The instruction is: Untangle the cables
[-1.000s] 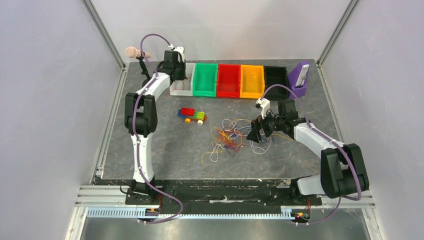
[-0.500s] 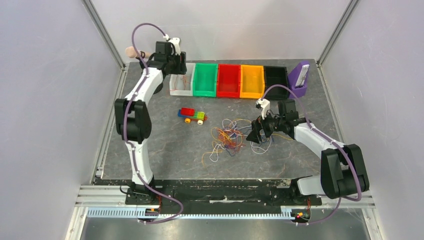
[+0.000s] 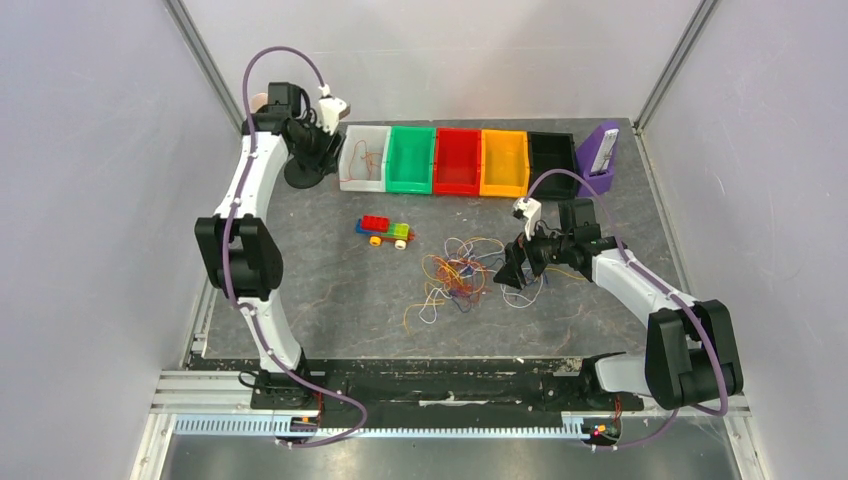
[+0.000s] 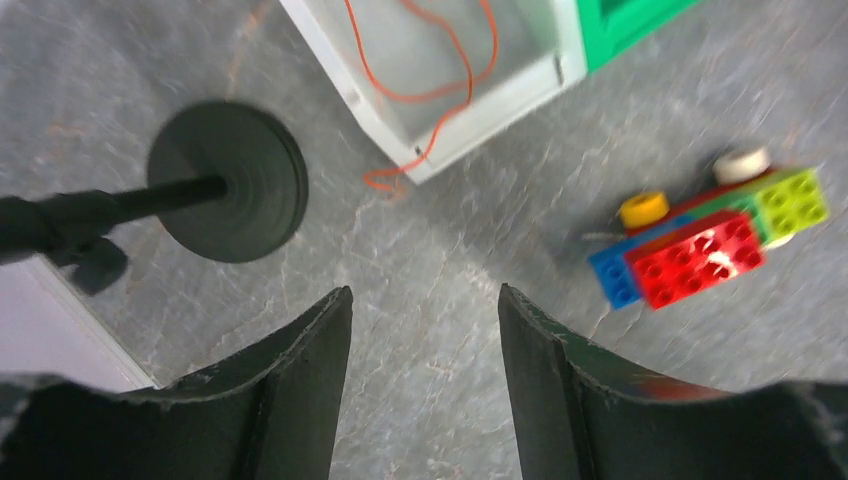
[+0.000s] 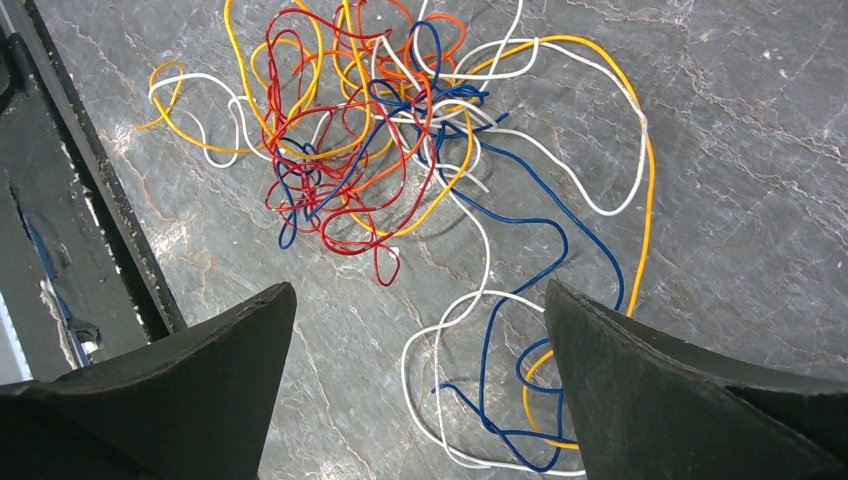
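The cables (image 3: 458, 275) lie as a loose tangle of red, yellow, white, blue and orange wires mid-table. In the right wrist view the knot (image 5: 370, 120) is ahead of my jaws, and white, blue and yellow strands (image 5: 500, 390) trail on the table between the fingers. My right gripper (image 5: 420, 290) (image 3: 510, 268) hovers open at the tangle's right edge, holding nothing. One orange cable (image 4: 440, 70) lies in the white bin (image 4: 480, 110), its end hanging over the wall. My left gripper (image 4: 425, 295) (image 3: 318, 140) is open and empty, left of that bin.
Green (image 3: 410, 160), red (image 3: 457, 160), orange (image 3: 504, 162) and black (image 3: 551, 160) bins line the back beside the white bin (image 3: 362, 158). A purple holder (image 3: 600, 150) stands at back right. A black round-based stand (image 4: 228, 180) is next to my left gripper. A brick car (image 3: 385, 231) sits mid-left.
My left gripper has opened and swung left and back from over the white bin, leaving the orange cable in it. The right arm has barely moved.
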`<state>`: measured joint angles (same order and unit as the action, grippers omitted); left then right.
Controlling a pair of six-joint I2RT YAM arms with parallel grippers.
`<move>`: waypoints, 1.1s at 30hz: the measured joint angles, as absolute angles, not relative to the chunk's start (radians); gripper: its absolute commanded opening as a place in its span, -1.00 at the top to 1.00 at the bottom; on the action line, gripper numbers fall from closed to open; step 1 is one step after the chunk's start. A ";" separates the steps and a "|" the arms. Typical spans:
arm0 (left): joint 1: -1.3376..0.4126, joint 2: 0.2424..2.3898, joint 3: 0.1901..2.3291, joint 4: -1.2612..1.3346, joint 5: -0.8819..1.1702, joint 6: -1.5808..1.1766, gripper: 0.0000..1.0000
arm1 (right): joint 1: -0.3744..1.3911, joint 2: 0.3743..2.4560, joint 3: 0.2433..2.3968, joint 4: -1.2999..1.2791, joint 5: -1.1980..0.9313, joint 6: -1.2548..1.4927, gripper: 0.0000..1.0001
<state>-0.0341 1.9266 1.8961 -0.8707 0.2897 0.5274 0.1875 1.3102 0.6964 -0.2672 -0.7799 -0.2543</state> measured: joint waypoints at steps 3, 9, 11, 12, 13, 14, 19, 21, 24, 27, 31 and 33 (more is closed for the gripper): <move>-0.010 1.961 1.867 -0.914 0.302 0.641 -0.26 | 0.187 1.311 0.696 -0.271 -0.789 -0.259 -0.96; -0.003 1.989 1.792 -0.898 0.353 0.857 -0.19 | 0.187 1.324 0.696 -0.272 -0.797 -0.265 -0.96; -0.004 2.003 1.781 -0.878 0.366 0.927 -0.18 | 0.187 1.329 0.696 -0.272 -0.797 -0.265 -0.96; -0.004 2.009 1.776 -0.864 0.373 0.957 -0.17 | 0.187 1.331 0.696 -0.272 -0.797 -0.265 -0.96; -0.004 2.016 1.774 -0.852 0.377 0.985 -0.17 | 0.187 1.333 0.696 -0.272 -0.797 -0.265 -0.96; -0.004 2.024 1.773 -0.836 0.381 1.010 -0.17 | 0.187 1.335 0.696 -0.272 -0.797 -0.265 -0.96; -0.004 2.070 1.773 -0.781 0.401 1.110 -0.18 | 0.187 1.342 0.696 -0.277 -0.797 -0.266 -0.96; -0.004 2.089 1.773 -0.768 0.403 1.143 -0.18 | 0.187 1.343 0.696 -0.280 -0.797 -0.266 -0.96; 0.001 2.117 1.772 -0.749 0.404 1.184 -0.16 | 0.187 1.346 0.696 -0.283 -0.797 -0.267 -0.96; 0.009 2.136 1.766 -0.730 0.404 1.214 -0.12 | 0.187 1.353 0.696 -0.291 -0.799 -0.272 -0.96; 0.023 2.151 1.756 -0.703 0.398 1.246 -0.03 | 0.187 1.368 0.696 -0.305 -0.807 -0.277 -0.96; 0.027 2.155 1.750 -0.691 0.394 1.262 0.00 | 0.187 1.376 0.696 -0.309 -0.811 -0.278 -0.96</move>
